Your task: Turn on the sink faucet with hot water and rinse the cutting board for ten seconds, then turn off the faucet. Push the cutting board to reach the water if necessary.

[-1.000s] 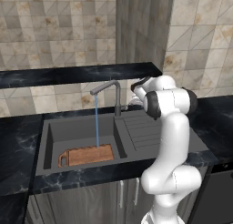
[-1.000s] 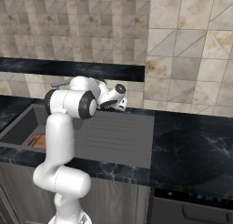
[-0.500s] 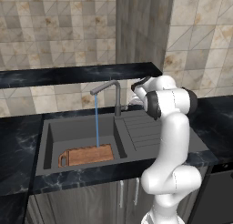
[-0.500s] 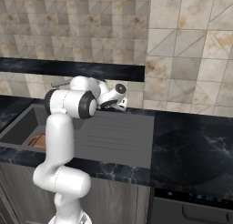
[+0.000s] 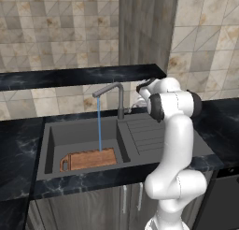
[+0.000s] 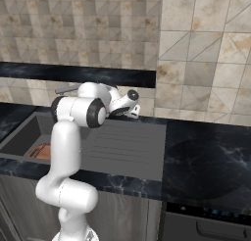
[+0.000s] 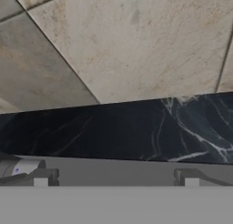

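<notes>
a: what's the biggest thing down there?

b: the black marbled counter [image 5: 18, 145], with the dark grey sink [image 5: 84, 131] set into it, a deep basin on the left and a ribbed drainboard [image 6: 122, 144] on the right.

a: and the arm?

b: the white arm [image 5: 175, 145] rises over the drainboard and bends back toward the tiled wall [image 5: 56, 32], with the gripper [image 5: 140, 89] held just right of the sink faucet [image 5: 119, 98], near its post.

a: pincer spread or pinching?

b: in the hand view the two fingertips [image 7: 41, 177] stand well apart with nothing between them, so it is spread.

a: and the board?

b: the cutting board [image 5: 88, 159] lies flat on the basin floor along the front wall, handle hole to the left. the water [image 5: 99, 126] falls straight from the spout and lands on its right part.
</notes>
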